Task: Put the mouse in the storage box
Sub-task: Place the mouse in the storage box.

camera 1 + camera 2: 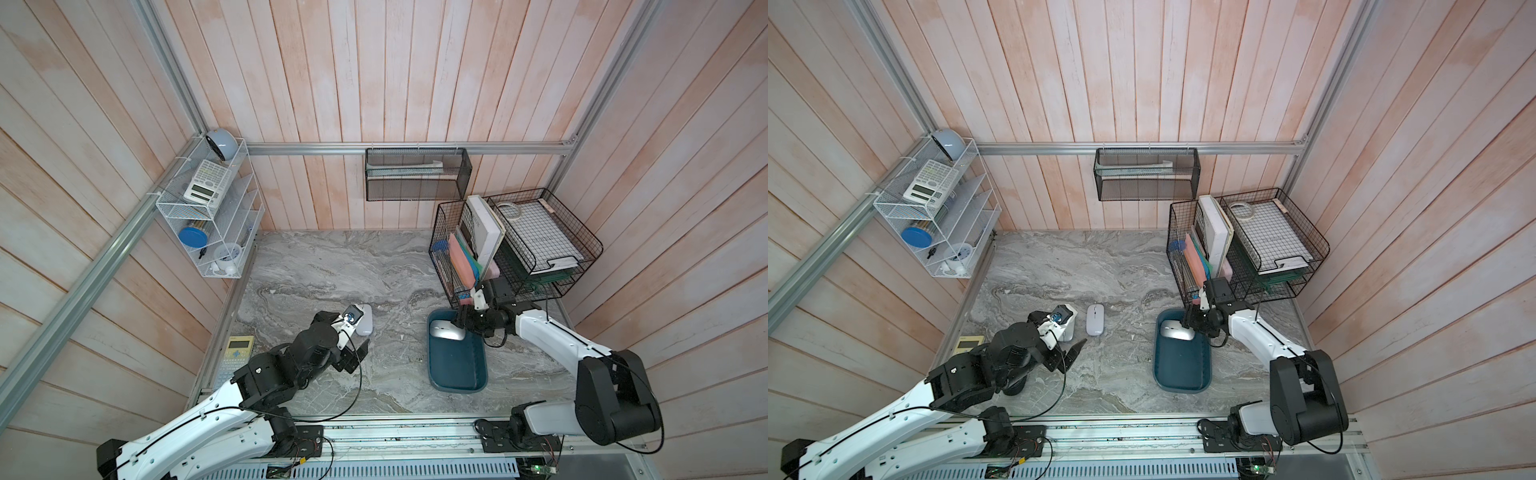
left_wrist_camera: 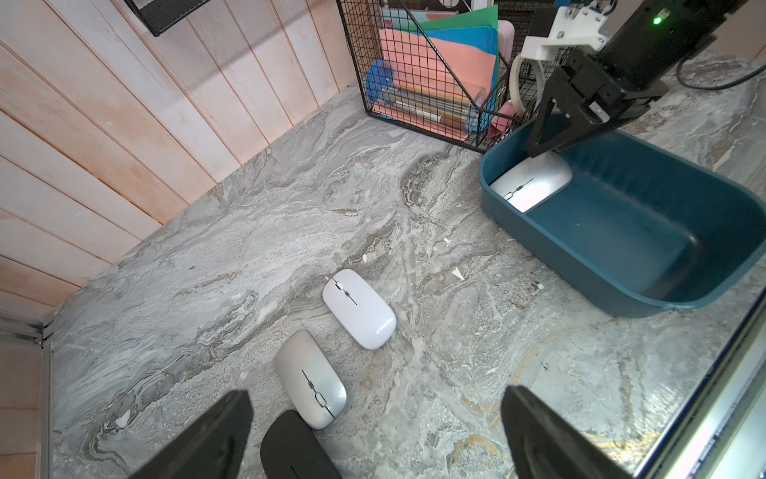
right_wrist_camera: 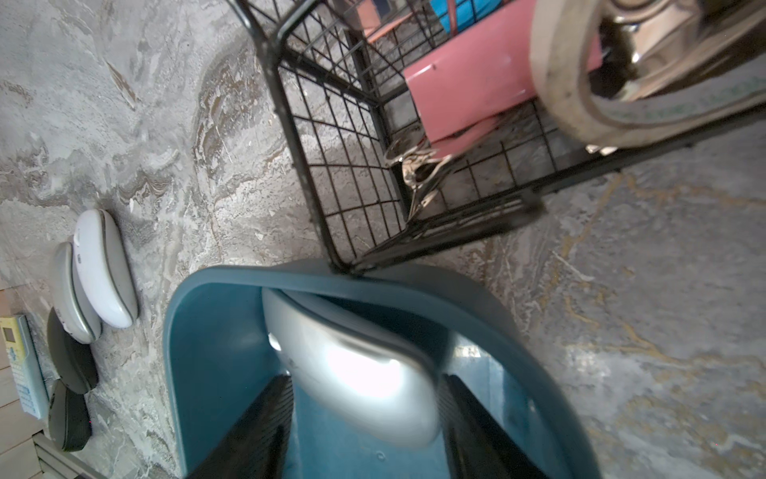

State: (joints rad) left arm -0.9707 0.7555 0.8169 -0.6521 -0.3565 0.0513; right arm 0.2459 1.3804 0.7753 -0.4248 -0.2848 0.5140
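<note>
The mouse (image 3: 352,352), a silver one, lies inside the storage box (image 2: 621,232), up at the far end against the end wall, with the rest of the blue bin bare. The right gripper (image 3: 367,379) reaches into the box from the right, its black fingers (image 3: 257,419) either side of the mouse's near end. The jaws are parted and a thin dark sliver shows beside one finger, so it doesn't look to be squeezing the mouse.

It's a tight spot. The black wire basket (image 2: 422,74) of coloured folders stands right behind the box, its bottom corner just at the box's far rim, and a roll of tape (image 3: 580,83) sits at the basket's front, close over the right wrist.

Over on the left side of the marble table (image 1: 332,270), well apart from the box, more mice lie in a loose row: a white mouse (image 2: 359,309), then a second silver mouse (image 2: 311,379) just beside it, then a black mouse (image 2: 294,448) partly under the left arm. The left gripper (image 2: 377,394) hangs above them with its jaws spread wide and nothing between them. A yellow calculator (image 1: 237,349) lies at the table's left edge beside that arm.

On the walls are a white wire rack (image 1: 208,216) and a hanging mesh basket (image 1: 417,174).
</note>
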